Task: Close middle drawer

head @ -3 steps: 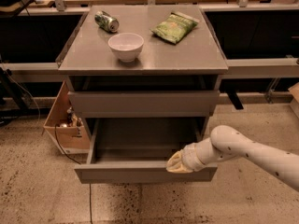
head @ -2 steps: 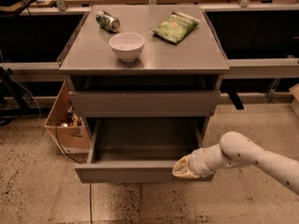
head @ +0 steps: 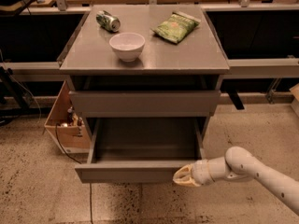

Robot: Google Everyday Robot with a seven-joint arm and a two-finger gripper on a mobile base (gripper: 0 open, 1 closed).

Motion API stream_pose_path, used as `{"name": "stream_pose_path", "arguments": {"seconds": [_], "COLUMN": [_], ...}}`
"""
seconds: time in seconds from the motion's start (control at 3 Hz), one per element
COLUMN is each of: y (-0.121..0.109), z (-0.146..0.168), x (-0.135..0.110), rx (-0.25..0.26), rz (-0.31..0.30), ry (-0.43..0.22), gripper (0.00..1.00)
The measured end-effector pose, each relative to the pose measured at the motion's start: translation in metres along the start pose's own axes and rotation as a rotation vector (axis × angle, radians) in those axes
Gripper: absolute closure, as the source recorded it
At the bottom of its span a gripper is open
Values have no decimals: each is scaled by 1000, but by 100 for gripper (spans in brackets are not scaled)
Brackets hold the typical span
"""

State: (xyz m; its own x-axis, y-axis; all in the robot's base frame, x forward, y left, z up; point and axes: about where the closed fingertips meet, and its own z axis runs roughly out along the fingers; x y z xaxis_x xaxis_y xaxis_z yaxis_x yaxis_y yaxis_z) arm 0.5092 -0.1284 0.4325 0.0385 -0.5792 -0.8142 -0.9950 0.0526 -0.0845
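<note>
The middle drawer (head: 135,171) is pulled far out of the grey cabinet, showing its empty grey box inside (head: 147,141). Its plain flat front faces me. Above it is the taller upper drawer front (head: 145,102). The lowest front is hidden beneath the open drawer. My gripper (head: 180,176) has tan fingers that meet at the tips. It is shut and empty, just in front of the right end of the middle drawer's front, at the height of its lower edge. The white arm (head: 252,169) reaches in from the lower right.
On the cabinet top (head: 196,59) are a white bowl (head: 127,45), a tipped can (head: 108,21) and a green chip bag (head: 176,27). A cardboard box (head: 65,120) with cables stands left of the cabinet. Speckled floor (head: 37,190) lies in front.
My gripper has drifted slightly down and toward me, off the drawer's front edge. The drawer stays equally far open.
</note>
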Motion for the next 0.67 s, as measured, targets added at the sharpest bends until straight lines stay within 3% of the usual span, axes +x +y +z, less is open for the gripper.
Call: {"name": "stream_pose_path", "arguments": {"seconds": [0.33, 0.67], "y": [3, 0], "z": [10, 11], "x": [10, 13], "rx": [-9, 22], "rz": [16, 31], "ry": [-22, -33], "gripper": [100, 100]}}
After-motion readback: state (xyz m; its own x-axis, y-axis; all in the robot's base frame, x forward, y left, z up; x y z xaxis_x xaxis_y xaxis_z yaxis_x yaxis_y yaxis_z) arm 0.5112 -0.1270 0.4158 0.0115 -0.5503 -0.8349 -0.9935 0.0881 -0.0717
